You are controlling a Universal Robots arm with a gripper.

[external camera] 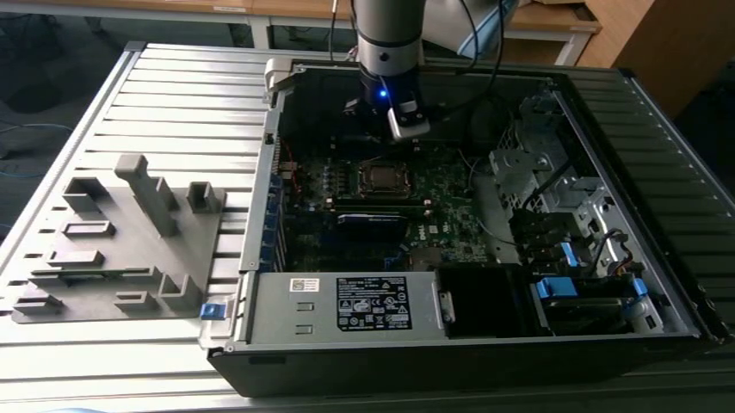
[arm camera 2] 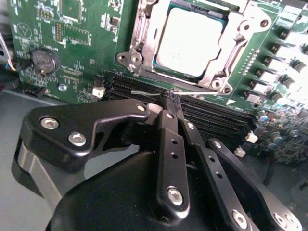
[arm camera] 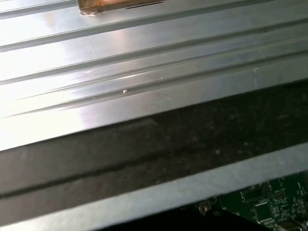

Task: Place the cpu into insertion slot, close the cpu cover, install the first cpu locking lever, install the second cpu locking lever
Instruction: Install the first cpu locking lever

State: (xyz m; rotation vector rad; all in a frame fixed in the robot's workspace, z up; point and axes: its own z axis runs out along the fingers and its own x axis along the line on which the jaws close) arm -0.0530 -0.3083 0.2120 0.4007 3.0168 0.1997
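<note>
Exterior view first: the arm point(external camera: 385, 60) comes down into the open PC case point(external camera: 643, 284), which sits on a slatted metal table point(external camera: 172, 95). The insertion slot point(external camera: 379, 177) is on the motherboard point(external camera: 442, 202) just below the arm's tool end. The labelled power supply point(external camera: 367, 301) is well away from it at the near end of the case. A grey fixture tray point(external camera: 115, 241) sits outside the case, off to the exterior view's left.

The second wrist view is the useful one. The gripper point(arm camera 2: 171, 97) has its black fingers point(arm camera 2: 168, 144) pressed together, basically closed. The tips are right on a thin wire locking lever point(arm camera 2: 144, 92) that runs across just past them. I honestly can't tell if the wire is pinched between the tips or only touched. Just beyond the tips is the socket, with the cpu point(arm camera 2: 192, 41) lying flat inside it, dull silver top facing up. The cpu cover point(arm camera 2: 237, 41) is down around it, so the chip shows through the window. The long black memory slots point(arm camera 2: 221, 118) run right beside the fingers, between them and the socket. A coin cell battery point(arm camera 2: 43, 60) sits off to one side of the board, well apart from the tips.

First wrist view: table slats, a dark case wall point(arm camera: 168, 149), and a small corner of the green board next to it
</note>
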